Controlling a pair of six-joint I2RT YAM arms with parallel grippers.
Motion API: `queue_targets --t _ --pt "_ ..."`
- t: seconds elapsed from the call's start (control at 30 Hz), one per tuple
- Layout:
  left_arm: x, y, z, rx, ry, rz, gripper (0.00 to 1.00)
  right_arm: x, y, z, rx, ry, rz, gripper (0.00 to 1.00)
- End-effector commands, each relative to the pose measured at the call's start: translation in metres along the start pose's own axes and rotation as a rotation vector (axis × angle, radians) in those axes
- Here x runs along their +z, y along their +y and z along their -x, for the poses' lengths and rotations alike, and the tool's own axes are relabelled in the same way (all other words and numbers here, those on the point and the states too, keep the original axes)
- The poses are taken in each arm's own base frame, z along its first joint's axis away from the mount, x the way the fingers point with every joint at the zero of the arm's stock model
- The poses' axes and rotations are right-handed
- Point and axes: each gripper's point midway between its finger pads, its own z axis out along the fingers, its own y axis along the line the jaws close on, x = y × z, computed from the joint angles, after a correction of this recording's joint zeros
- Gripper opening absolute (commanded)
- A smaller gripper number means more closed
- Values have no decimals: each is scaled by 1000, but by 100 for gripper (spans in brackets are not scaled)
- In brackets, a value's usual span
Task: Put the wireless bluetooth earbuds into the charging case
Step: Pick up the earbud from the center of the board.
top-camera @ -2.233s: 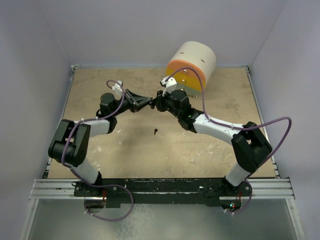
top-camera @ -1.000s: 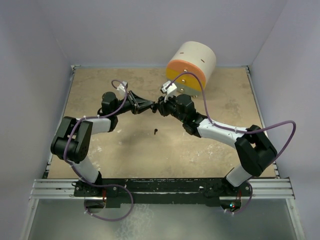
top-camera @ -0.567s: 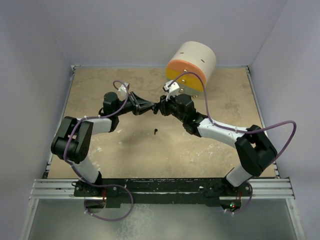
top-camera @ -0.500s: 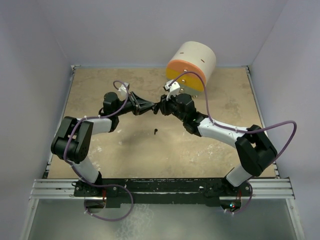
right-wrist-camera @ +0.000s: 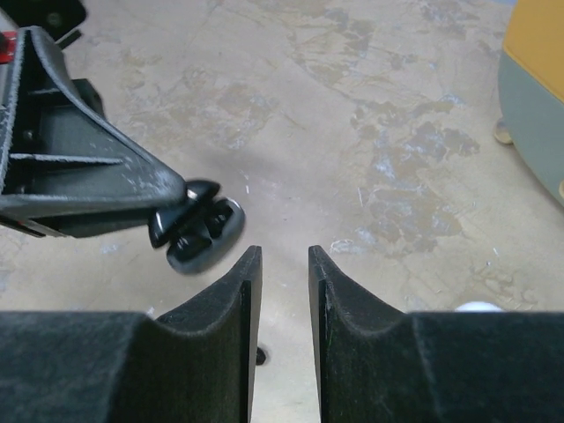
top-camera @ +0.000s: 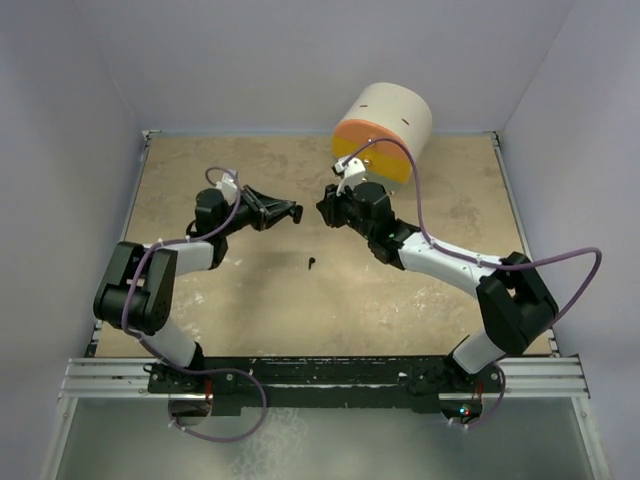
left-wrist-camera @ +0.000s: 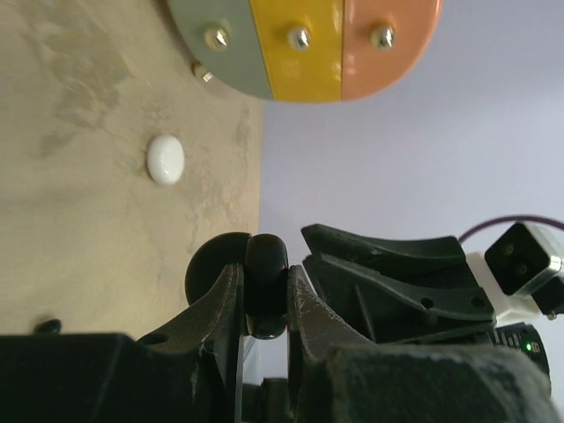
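Observation:
The charging case point(left-wrist-camera: 265, 286) is a small glossy black puck, and my left gripper point(left-wrist-camera: 264, 295) is shut on it above the table. In the right wrist view the case point(right-wrist-camera: 204, 233) hangs open at the left fingertips with dark shapes inside. My right gripper point(right-wrist-camera: 282, 264) is a short way to its right, its jaws narrowly apart with nothing between them. In the top view the left gripper point(top-camera: 293, 211) and right gripper point(top-camera: 324, 207) face each other with a small gap. A tiny white oval piece point(left-wrist-camera: 165, 159) lies on the table near the drawer unit and also shows as a white speck point(right-wrist-camera: 480, 307).
A cream-and-orange cylindrical drawer unit point(top-camera: 383, 131) stands at the back right, close behind the right gripper. A small black speck point(top-camera: 311, 263) lies on the table in front of both grippers. Grey walls enclose the table on three sides.
The two grippers were tip to tip at the case. Now the left gripper has drawn back to the left with the case, and a gap has opened between them.

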Motion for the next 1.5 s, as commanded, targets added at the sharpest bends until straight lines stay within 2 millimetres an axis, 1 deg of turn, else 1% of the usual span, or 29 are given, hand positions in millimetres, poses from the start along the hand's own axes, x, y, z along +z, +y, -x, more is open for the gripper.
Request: queue_targets --t 0.0,0.1,0.27,0.3,0.37,0.47,0.67,0.73,0.87,1.1,1.3,1.47 --pt "-24 8 35 -1 -193 31 0 6 0 3 34 45 -21 30" --pt "-41 18 42 -31 -265 57 0 12 7 -26 59 151 -8 31" --pt "-55 20 40 -17 -293 85 0 13 22 -88 105 378 -54 33" --pt "-56 19 39 -14 -294 87 0 11 26 -99 112 412 -66 33" --pt "-61 17 36 -10 -297 85 0 9 34 -109 137 441 -77 34" --pt "-66 16 30 -11 -293 80 0 6 43 -117 191 457 -88 35" --pt "-77 14 16 -18 -280 61 0 4 56 -130 248 493 -105 43" --pt "-80 13 12 -20 -274 56 0 4 57 -135 261 501 -112 44" --pt "-84 12 7 -16 -269 50 0 7 50 -141 272 502 -166 49" --pt "-85 11 6 -12 -265 45 0 14 40 -153 253 536 -242 49" --pt "-83 12 7 -11 -261 50 0 16 41 -154 270 541 -247 49" --pt "-82 15 8 -14 -260 55 0 16 40 -162 261 559 -249 49"
